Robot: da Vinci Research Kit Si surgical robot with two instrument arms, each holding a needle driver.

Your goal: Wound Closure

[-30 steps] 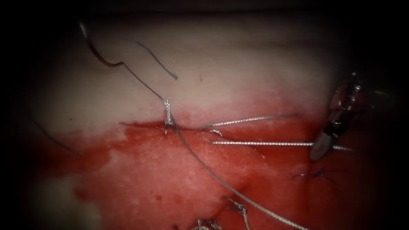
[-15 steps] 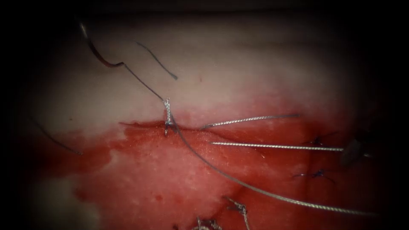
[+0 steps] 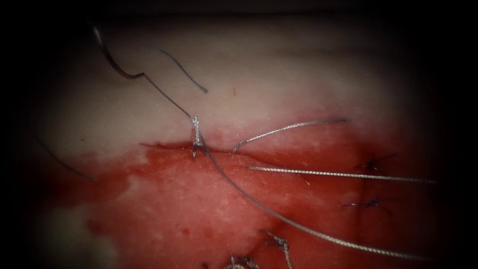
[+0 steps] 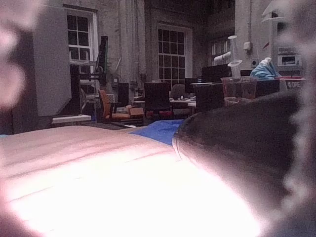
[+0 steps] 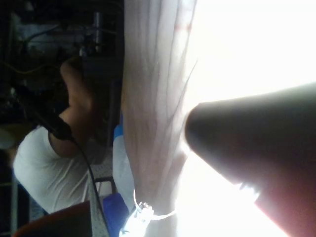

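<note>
Left wrist view, background room: tall paned window (image 4: pixel 170 54) on the far wall, second window (image 4: pixel 79 37) beside a grey panel (image 4: pixel 52 64). Orange chair (image 4: pixel 111 111) below, among dark desks. Blue cloth (image 4: pixel 158 131) lying just past the pale foreground. Clear plastic cup (image 4: pixel 239 89) standing upright near it.

Right wrist view: person in white shirt (image 5: pixel 49 168), black cable (image 5: pixel 91 173) running alongside.

A dim room with tall paned windows (image 4: pixel 171 57), dark chairs (image 4: pixel 157 97) and cluttered desks (image 4: pixel 182 101).
</note>
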